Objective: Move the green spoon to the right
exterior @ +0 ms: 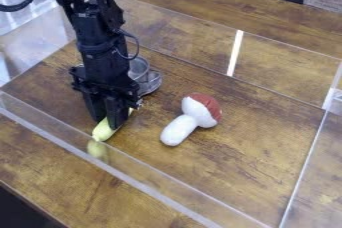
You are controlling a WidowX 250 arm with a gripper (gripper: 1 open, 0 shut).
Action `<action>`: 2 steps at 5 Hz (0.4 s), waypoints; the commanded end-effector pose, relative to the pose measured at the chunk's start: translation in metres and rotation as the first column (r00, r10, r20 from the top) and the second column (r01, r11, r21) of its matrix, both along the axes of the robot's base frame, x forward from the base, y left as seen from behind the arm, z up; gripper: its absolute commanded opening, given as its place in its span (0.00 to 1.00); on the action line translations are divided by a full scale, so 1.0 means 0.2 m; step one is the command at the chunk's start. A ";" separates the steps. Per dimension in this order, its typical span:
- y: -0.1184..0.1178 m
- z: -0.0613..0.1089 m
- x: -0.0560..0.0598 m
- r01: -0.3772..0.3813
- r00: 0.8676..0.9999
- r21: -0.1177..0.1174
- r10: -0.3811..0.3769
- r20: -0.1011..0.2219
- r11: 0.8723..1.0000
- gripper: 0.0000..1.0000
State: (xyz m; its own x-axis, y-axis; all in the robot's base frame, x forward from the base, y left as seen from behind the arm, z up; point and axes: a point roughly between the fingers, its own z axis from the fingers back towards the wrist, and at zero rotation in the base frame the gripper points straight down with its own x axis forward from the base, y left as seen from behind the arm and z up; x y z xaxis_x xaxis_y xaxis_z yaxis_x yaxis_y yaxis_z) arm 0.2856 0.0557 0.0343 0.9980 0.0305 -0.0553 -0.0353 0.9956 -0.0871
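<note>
The green spoon (104, 129) is a slim yellow-green piece; its near end shows beneath the black fingers and a bit of its far end to the right of them, touching or nearly touching the wooden table. My gripper (111, 120) points straight down and is shut on the spoon's middle, which the fingers hide. A faint green reflection (96, 150) of the spoon shows in the clear front wall.
A white mushroom with a red-brown cap (186, 121) lies just right of the gripper. A shiny steel pot (140, 74) sits behind the arm, mostly hidden. Clear acrylic walls (174, 194) box in the wooden work area on all sides.
</note>
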 end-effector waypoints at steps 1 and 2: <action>0.08 0.07 -0.01 0.000 1.000 0.006 0.000 0.021 1.000 0.00; 0.06 0.13 0.03 0.035 0.999 -0.002 -0.035 0.027 0.999 0.00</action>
